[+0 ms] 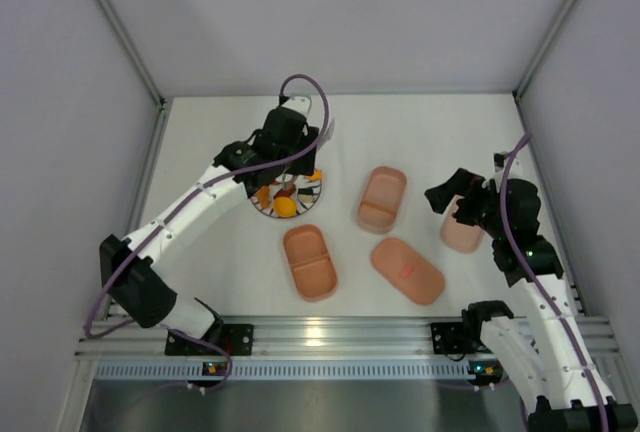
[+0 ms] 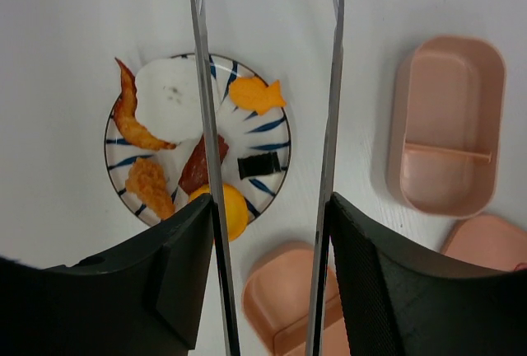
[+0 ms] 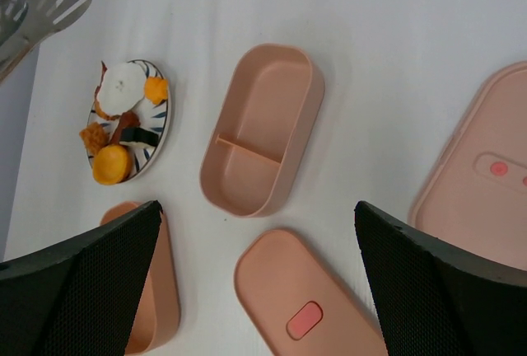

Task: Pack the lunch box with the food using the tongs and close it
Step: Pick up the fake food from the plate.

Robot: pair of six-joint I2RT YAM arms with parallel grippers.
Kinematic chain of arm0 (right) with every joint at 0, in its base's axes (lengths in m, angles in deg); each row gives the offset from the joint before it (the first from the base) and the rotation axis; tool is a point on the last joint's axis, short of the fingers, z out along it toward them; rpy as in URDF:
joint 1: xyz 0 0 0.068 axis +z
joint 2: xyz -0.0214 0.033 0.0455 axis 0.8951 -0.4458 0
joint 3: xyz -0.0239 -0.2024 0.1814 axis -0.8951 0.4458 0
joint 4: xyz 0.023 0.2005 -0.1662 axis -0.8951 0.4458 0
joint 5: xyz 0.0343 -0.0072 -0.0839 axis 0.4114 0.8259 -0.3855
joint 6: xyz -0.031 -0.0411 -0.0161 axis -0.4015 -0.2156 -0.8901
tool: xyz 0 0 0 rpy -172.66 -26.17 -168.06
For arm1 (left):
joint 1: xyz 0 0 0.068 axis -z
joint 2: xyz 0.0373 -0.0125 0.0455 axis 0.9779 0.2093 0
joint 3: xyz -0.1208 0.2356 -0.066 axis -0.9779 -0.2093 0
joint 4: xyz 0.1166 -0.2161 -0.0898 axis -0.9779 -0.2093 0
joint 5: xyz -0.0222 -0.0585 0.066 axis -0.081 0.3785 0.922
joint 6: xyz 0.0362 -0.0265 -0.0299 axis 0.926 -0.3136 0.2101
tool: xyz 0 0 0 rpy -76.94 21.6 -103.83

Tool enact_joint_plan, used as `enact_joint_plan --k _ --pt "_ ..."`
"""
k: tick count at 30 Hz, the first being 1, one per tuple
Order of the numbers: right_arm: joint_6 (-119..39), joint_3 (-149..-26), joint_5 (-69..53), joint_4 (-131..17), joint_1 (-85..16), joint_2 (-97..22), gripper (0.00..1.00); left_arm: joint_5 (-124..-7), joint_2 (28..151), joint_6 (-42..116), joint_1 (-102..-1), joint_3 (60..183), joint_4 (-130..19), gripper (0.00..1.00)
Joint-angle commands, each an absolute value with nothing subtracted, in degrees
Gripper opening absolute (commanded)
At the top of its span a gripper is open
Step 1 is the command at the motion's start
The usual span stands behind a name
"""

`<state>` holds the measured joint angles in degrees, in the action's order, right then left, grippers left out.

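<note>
My left gripper (image 1: 283, 157) (image 2: 272, 203) is opening on the tongs (image 2: 333, 84), with the two silvery arms between its fingers. The arms stand spread above a striped plate (image 2: 276, 138) that carries the food (image 2: 257, 95): orange, yellow, brown and white pieces. The tongs' tips run off the top of the left wrist view. The lunch box lies in parts: two divided trays (image 1: 382, 198) (image 1: 310, 262), a lid with a red mark (image 1: 407, 270) and a red-spotted lid (image 3: 486, 183). My right gripper (image 1: 455, 202) (image 3: 257, 208) hangs open near the red-spotted lid, holding nothing.
The plate (image 1: 310, 192) sits left of the far tray, under the left arm. Grey walls close in the table at the back and both sides. A metal rail (image 1: 340, 337) runs along the near edge.
</note>
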<state>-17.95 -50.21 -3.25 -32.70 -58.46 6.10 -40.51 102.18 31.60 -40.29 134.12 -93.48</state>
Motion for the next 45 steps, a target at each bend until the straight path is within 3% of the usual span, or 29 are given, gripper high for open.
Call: enact_joint_plan --k 1,9,21,45 --pt "-17.35 -50.34 -2.87 -37.48 -59.39 5.17 1.0 -39.99 94.05 30.1 -39.25 130.31 -97.19 0.61" --pt "-16.82 -49.37 -3.66 -38.89 -59.39 4.21 0.99 -41.13 83.22 30.1 -39.16 122.48 -103.87 0.61" --pt "-16.38 -49.64 -3.66 -39.77 -59.39 2.89 1.0 -43.59 77.76 29.04 -39.16 117.82 -106.68 0.61" --pt "-16.65 -49.02 -2.96 -40.91 -59.39 1.39 0.99 -48.51 79.95 26.58 -39.16 112.63 -102.56 0.61"
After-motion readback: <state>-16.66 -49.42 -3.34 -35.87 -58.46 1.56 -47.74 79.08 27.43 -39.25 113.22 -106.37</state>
